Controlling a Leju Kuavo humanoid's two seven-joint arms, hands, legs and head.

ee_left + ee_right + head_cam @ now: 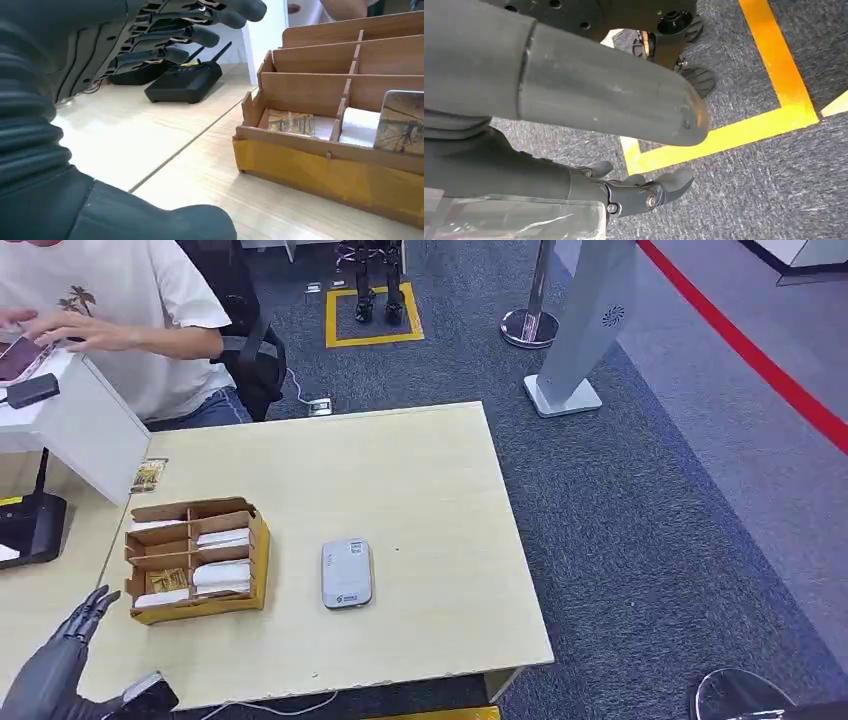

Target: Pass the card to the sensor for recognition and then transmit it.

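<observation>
A brown cardboard card box (256, 570) with several compartments stands on the left of the pale wooden table (420, 480). White cards (222, 575) and a picture card (168, 579) lie in it. The grey-white sensor (347, 573) lies flat to the right of the box. My left hand (62, 648) hovers over the table's front left corner, a little short of the box, fingers spread and holding nothing. Up close, its fingers (190, 35) reach toward the box (320, 160), where a picture card (403, 121) stands upright. My right hand (574, 95) hangs over the carpet, holding nothing.
A person in a white shirt (130, 300) sits behind the far left corner, hands on a raised white counter (85, 425). A black device with antennas (30, 530) stands at the left. A small packet (148, 475) lies behind the box. Yellow floor tape (724, 135) marks the carpet.
</observation>
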